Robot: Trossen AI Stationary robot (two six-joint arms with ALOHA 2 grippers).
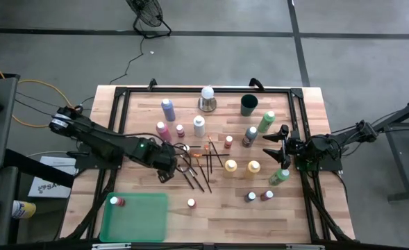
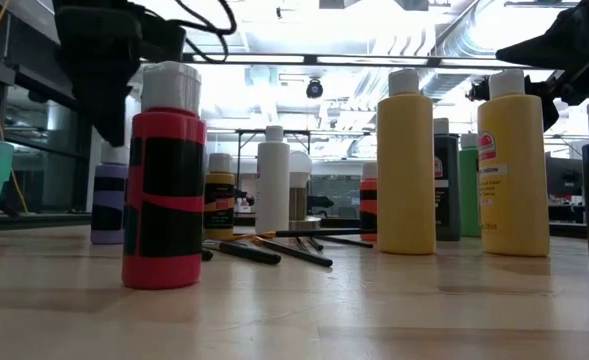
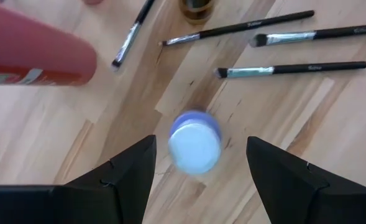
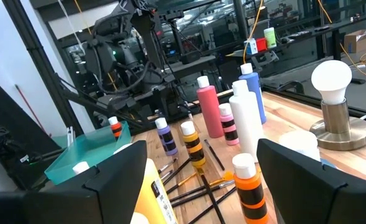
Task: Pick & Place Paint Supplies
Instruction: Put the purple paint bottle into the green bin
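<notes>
So the left gripper point(image 3: 195, 168) hung part open right over a small purple paint bottle point(image 3: 195, 142) standing upright on the bench point(image 1: 308, 215) beside the brushes point(image 3: 294, 70), cap between its fingers, while the right gripper point(image 1: 279, 146), also open and empty, sat way off to the side.

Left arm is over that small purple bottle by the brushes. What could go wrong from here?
Left gripper is open, fingers either side of the small purple bottle with the pale cap. Risks:
1. The bottle sits about centred, but one finger may still tip it.
2. The thin dark brushes and the large pink bottle lie close and might be knocked.
</notes>
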